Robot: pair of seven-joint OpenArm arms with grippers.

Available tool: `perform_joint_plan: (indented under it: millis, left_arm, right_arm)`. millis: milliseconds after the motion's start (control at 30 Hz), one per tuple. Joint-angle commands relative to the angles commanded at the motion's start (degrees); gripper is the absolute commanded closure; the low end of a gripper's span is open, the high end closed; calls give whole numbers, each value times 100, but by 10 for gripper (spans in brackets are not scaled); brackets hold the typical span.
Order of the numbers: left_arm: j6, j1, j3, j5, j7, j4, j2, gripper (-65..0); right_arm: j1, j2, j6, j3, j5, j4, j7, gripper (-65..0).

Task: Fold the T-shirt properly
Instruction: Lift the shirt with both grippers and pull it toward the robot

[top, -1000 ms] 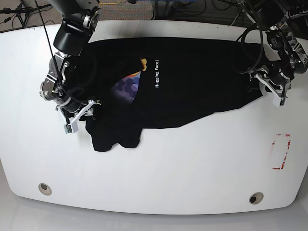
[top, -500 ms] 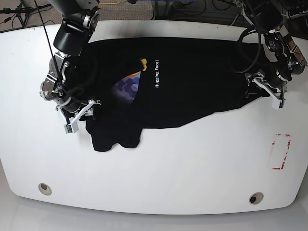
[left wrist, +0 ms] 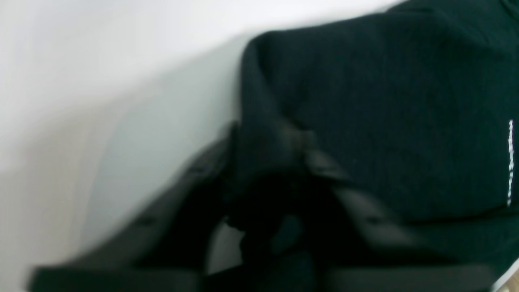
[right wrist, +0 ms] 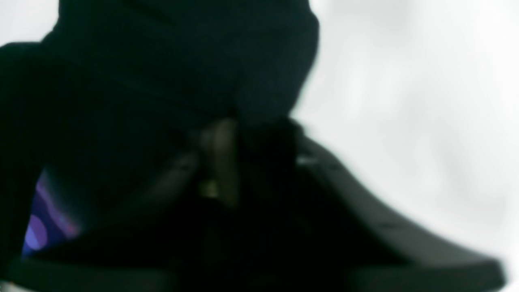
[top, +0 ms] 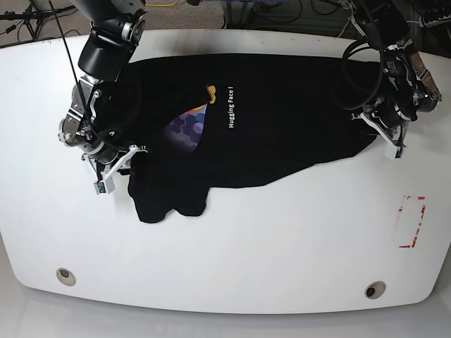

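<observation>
The black T-shirt lies spread over the white table, partly folded over itself, so only a slice of its purple and orange print and the white lettering show. My left gripper is at the shirt's right edge, shut on a bunch of cloth. The left wrist view shows this gripper pinching the T-shirt. My right gripper is at the shirt's left edge. In the blurred right wrist view this gripper is shut on the black T-shirt.
A red-outlined mark is on the table at the right. Two round holes sit near the front edge. Cables lie behind the table's far edge. A lobe of cloth hangs toward the front.
My left gripper has moved inward, to the left in the base view, pulling the shirt's right edge with it. My right gripper has barely shifted.
</observation>
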Motion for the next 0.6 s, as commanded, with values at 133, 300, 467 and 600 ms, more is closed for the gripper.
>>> perform_joint_plan:
  millis: [133, 300, 467, 600]
  left_arm:
    - [255, 9, 0, -18, 9, 387, -9, 0]
    - [255, 35, 0, -26, 70, 1046, -26, 0]
    - [211, -18, 149, -35, 545, 1662, -211, 0]
    - [62, -132, 369, -35, 712, 2198, -211, 0]
  right_arm:
    - [0, 26, 0, 0, 0, 53, -18, 0]
    - [-70, 9, 0, 0, -35, 607, -158, 0]
    - [-185, 0, -9, 0, -35, 1301, -501, 0]
    - [-202, 9, -9, 0, -35, 1714, -695, 0]
